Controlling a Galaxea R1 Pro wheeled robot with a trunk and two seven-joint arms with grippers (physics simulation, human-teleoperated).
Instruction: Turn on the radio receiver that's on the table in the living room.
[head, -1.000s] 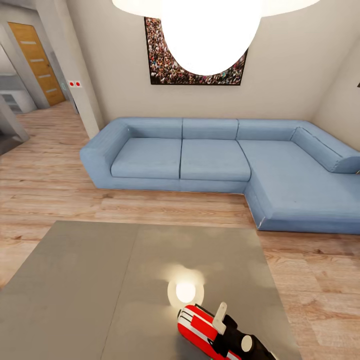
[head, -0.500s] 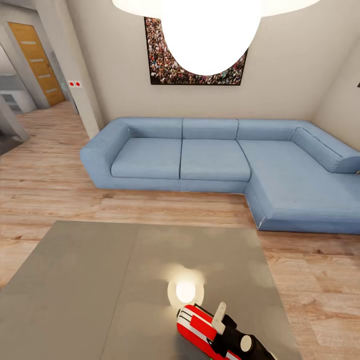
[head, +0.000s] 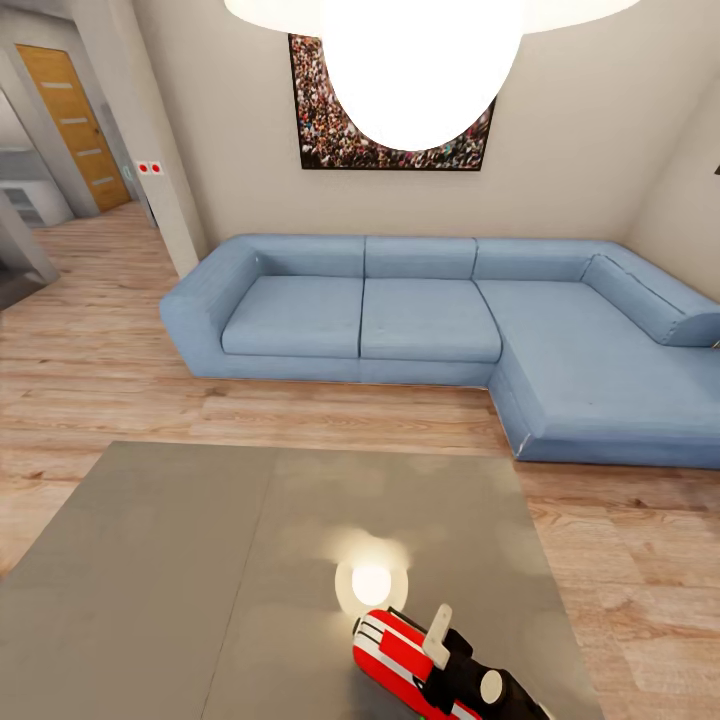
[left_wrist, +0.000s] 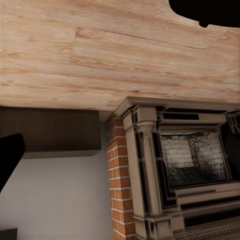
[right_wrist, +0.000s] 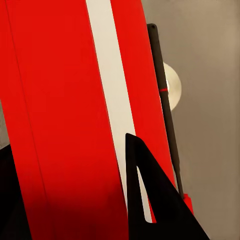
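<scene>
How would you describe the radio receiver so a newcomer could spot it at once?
Start from the blue L-shaped sofa under the framed crowd picture; in front of it stands a large low table with a glossy grey top. The radio receiver sits near that table's close edge, toward the right, partly covered by the right tool. It is a small red box with white stripes, the one bright thing on the grey top.
</scene>
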